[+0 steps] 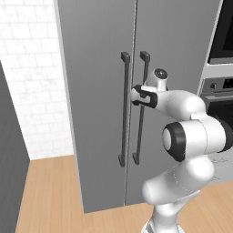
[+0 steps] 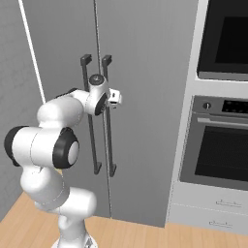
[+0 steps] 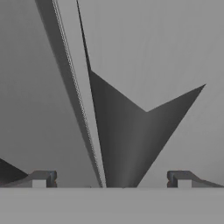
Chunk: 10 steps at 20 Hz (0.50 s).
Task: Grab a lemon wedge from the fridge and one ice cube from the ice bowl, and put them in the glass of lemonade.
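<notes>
The tall grey fridge [image 1: 100, 68] [image 2: 145, 72] stands with both doors shut. Two dark vertical bar handles run down its middle. My gripper [image 1: 135, 95] [image 2: 116, 98] is open at the upper part of the right door's handle [image 1: 141, 132] [image 2: 111, 145]. In the hand view that handle [image 3: 81, 87] passes as a slanted bar between the two spread fingertips [image 3: 41, 178], and the gripper [image 3: 111, 179] holds nothing. The lemon wedge, ice cube, ice bowl and glass of lemonade are out of view.
A built-in oven stack [image 2: 223, 145] [image 1: 220, 91] with drawers below stands right of the fridge. A white tiled wall [image 1: 32, 68] and a dark panel [image 1: 9, 159] lie to the left. Wooden floor [image 1: 50, 195] runs in front.
</notes>
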Tool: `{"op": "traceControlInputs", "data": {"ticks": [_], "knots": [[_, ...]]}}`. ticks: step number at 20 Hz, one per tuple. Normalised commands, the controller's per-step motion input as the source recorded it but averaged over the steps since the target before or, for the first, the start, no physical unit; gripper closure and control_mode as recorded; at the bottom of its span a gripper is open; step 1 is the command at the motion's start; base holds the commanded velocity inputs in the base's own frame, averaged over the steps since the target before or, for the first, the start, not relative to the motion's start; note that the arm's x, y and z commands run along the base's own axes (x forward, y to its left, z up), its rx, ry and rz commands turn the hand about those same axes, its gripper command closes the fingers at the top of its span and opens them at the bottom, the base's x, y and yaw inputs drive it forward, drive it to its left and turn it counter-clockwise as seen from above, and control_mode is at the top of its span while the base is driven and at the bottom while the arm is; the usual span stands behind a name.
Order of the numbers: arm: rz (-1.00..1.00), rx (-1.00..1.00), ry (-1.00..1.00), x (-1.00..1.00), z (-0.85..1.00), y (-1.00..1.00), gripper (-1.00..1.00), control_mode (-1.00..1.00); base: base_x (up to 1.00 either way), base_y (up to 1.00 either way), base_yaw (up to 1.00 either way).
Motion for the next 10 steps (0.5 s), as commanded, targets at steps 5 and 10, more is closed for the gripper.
{"op": "traceControlInputs", "data": {"ticks": [5,10], "knots": [[0.0,0.0,0.0,0.31,-0.3,0.0,-1.0,-1.0,0.0,0.0,0.0],[0.0,0.0,0.0,0.28,-0.12,0.03,1.0,-1.0,0.0,0.0,0.0]]}}
